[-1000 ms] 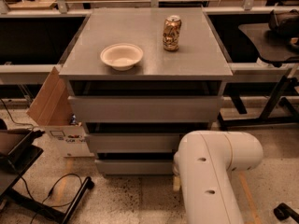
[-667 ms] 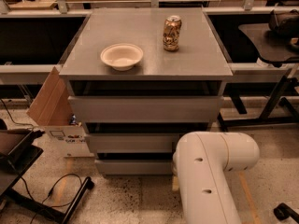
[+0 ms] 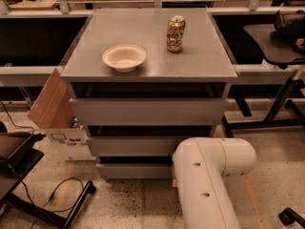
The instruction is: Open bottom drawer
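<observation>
A grey cabinet (image 3: 148, 61) with three drawers stands in the middle of the camera view. The bottom drawer (image 3: 134, 171) is the lowest grey front, near the floor; a dark gap shows above it. My white arm (image 3: 205, 180) comes up from the lower right and covers the drawer's right end. The gripper is hidden behind the arm's white elbow except for a small tan fingertip.
A cream bowl (image 3: 124, 57) and a patterned can (image 3: 175, 33) stand on the cabinet top. A cardboard box (image 3: 55, 109) leans at the cabinet's left. A black stand with cables (image 3: 43, 194) lies on the floor at left. Desks with dark legs (image 3: 281, 104) stand at right.
The white arm has shifted slightly to the left and down; the drawers and the things on top look unchanged.
</observation>
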{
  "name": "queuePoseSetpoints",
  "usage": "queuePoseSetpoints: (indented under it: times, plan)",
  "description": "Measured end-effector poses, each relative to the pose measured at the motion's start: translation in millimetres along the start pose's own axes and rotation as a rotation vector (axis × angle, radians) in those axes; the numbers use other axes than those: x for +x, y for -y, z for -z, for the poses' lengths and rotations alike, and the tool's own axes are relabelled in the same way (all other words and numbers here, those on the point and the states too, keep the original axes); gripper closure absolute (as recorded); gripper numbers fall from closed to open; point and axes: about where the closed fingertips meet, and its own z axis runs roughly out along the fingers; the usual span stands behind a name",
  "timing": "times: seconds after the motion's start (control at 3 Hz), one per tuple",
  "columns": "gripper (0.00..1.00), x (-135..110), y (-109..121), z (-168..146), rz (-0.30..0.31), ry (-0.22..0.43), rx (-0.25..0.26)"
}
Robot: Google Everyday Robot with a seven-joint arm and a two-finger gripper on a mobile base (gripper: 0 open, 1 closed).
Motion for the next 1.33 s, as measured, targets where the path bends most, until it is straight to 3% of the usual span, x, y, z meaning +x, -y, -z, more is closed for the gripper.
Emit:
queuePoseSetpoints:
  times: [0.33, 0.67, 1.0, 1.33]
  plan:
    - [0.63, 0.6, -6.0, 5.0, -0.038, 0.001, -0.03]
    - [0.86, -0.1, -5.3, 11.0, -0.038, 0.001, -0.03]
    - [1.0, -0.9, -4.5, 17.3, -0.038, 0.001, -0.03]
    - [1.0, -1.1, -4.3, 18.6, -0.038, 0.001, -0.03]
